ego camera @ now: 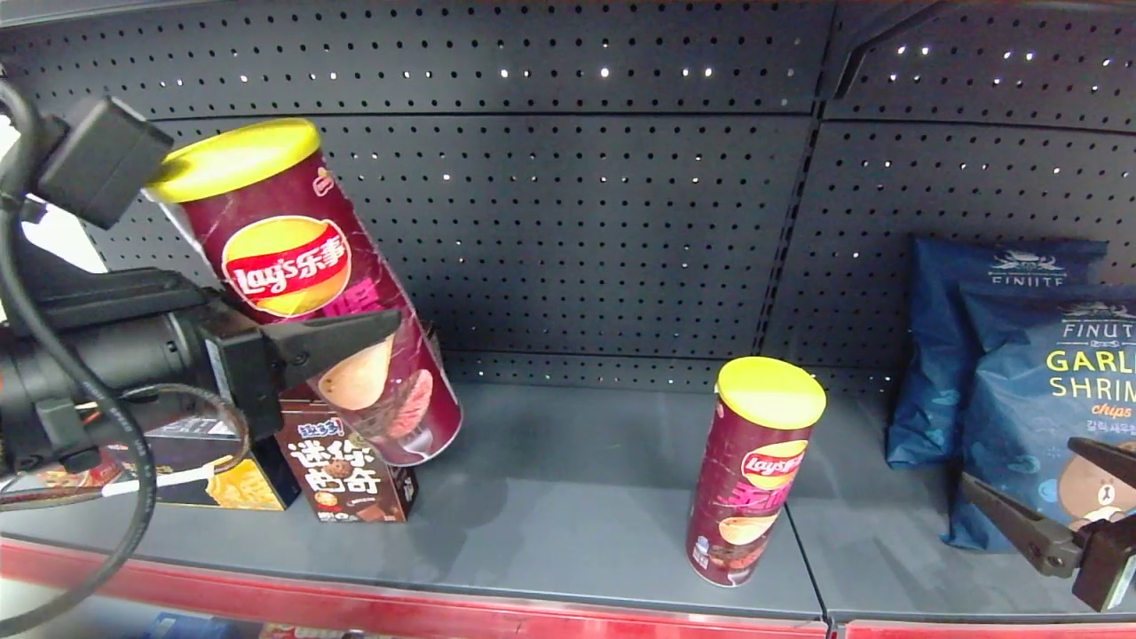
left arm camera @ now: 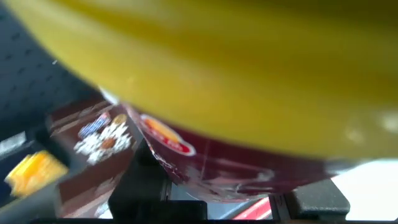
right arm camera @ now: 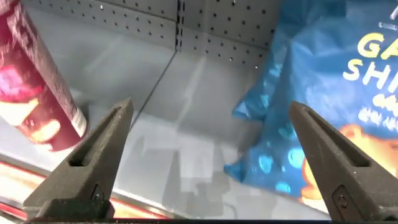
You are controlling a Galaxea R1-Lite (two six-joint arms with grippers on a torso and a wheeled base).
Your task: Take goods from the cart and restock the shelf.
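Observation:
My left gripper (ego camera: 373,346) is shut on a maroon chip can with a yellow lid (ego camera: 302,266), held tilted over the left of the grey shelf (ego camera: 568,497). Its base hangs just above a brown cookie box (ego camera: 351,475). In the left wrist view the can's lid (left arm camera: 217,74) looms close, above its body (left arm camera: 236,168). A second, matching can (ego camera: 754,470) stands upright mid-shelf, also seen in the right wrist view (right arm camera: 37,93). My right gripper (ego camera: 1021,466) is open at the lower right with nothing in it, in front of the blue snack bags (ego camera: 1038,382); its fingers (right arm camera: 93,168) are spread wide.
A dark box with yellow print (ego camera: 213,475) sits left of the cookie box. A perforated back panel (ego camera: 577,222) closes off the shelf behind. A red strip (ego camera: 444,608) runs along the front edge. Bare shelf lies between the two cans.

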